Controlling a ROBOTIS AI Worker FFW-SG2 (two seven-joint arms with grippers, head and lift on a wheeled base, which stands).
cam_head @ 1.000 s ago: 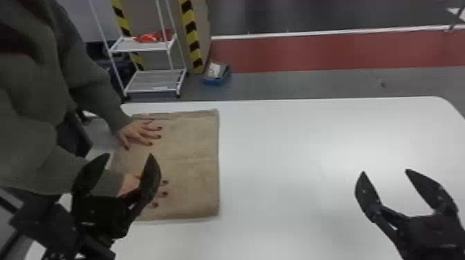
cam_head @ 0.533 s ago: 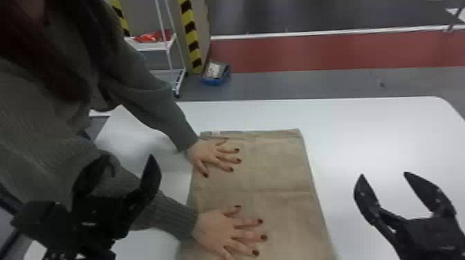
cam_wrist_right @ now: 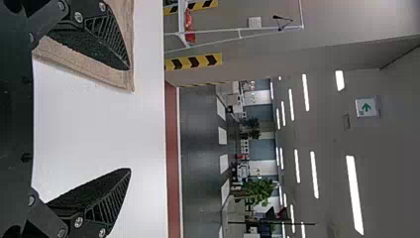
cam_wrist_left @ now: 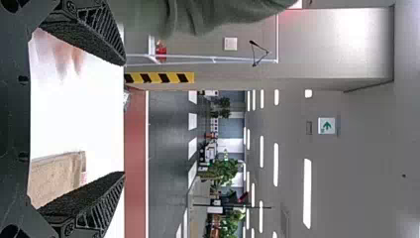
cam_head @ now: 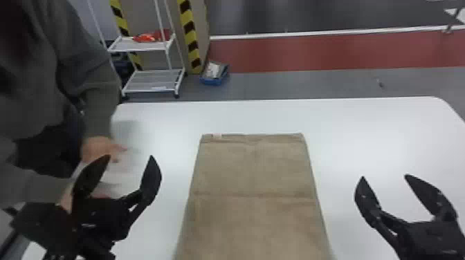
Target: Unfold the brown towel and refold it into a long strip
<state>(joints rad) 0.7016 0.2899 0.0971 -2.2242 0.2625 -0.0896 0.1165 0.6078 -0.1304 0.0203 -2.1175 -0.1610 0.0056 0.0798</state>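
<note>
The brown towel (cam_head: 254, 193) lies flat and folded on the middle of the white table, running down past the head view's bottom edge. To its left, my left gripper (cam_head: 129, 159) is open with nothing between its fingers. On the towel's right side my right gripper (cam_head: 384, 179) also stands open and apart from the cloth. In the left wrist view, the left gripper (cam_wrist_left: 123, 119) is spread wide, with a corner of the towel (cam_wrist_left: 57, 173) beyond it. The right wrist view has the right gripper (cam_wrist_right: 130, 119) open and a towel corner (cam_wrist_right: 94, 69) partly behind one finger.
A person's blurred hands (cam_head: 98, 148) are at the left side of the white table (cam_head: 346, 121), close to my left gripper. Behind the table stand a white wire shelf (cam_head: 152, 81) and a blue bin (cam_head: 214, 73) on the floor.
The person's hands slid the towel from the table's left side to the middle, then let go and drew back left. Both my arms have kept nearly still.
</note>
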